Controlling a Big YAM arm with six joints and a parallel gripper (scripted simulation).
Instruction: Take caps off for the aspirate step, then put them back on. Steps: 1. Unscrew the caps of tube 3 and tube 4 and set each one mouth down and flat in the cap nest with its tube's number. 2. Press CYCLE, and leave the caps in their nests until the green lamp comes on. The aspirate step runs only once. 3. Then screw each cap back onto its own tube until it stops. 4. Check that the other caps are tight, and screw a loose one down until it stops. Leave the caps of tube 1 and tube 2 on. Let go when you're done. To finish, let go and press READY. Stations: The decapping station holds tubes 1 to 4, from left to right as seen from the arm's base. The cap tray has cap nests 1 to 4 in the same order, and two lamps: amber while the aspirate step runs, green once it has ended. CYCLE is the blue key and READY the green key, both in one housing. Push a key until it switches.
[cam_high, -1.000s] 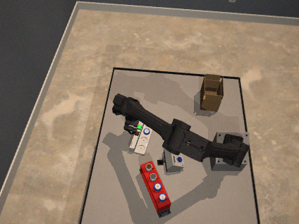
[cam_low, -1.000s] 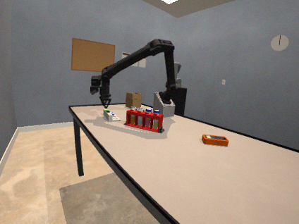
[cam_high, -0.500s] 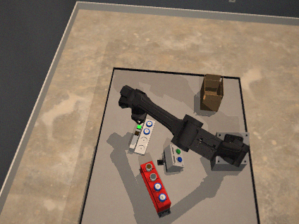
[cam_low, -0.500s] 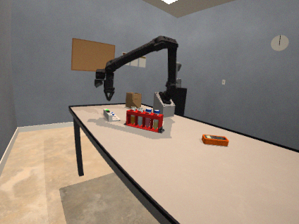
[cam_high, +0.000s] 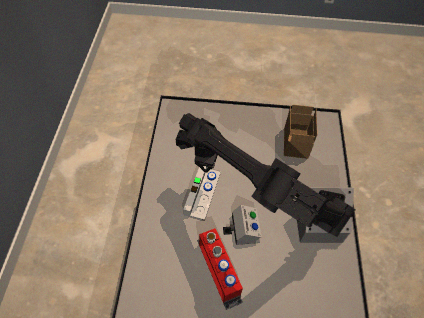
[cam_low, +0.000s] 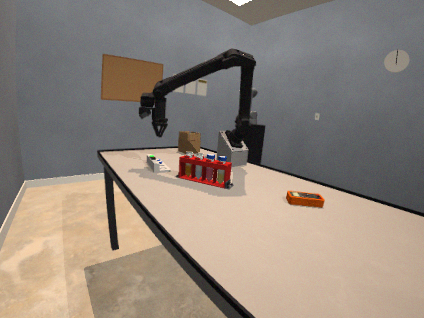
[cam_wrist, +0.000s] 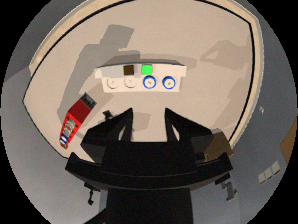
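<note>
The white cap tray (cam_high: 202, 192) lies left of the key housing. Two blue caps (cam_high: 212, 175) (cam_high: 208, 187) sit in its two far nests, 4 and 3. The green lamp (cam_high: 197, 180) is lit and the amber lamp (cam_high: 194, 189) is dark. The red rack (cam_high: 221, 260) holds two uncapped tubes (cam_high: 211, 235) (cam_high: 217, 250) and two tubes with blue caps (cam_high: 223, 265) (cam_high: 230, 280). My gripper (cam_high: 205, 162) hangs high above the tray's far end, half open and empty. The wrist view shows my gripper's fingers apart, with the tray (cam_wrist: 140, 78) and both caps (cam_wrist: 149, 83) (cam_wrist: 170, 83) beyond them.
The grey key housing (cam_high: 247, 225) with the green key (cam_high: 252, 215) and the blue key (cam_high: 255, 226) stands between the rack and the arm's base (cam_high: 327, 212). A cardboard box (cam_high: 300, 131) stands at the far side. An orange device (cam_low: 305, 198) lies further along the table.
</note>
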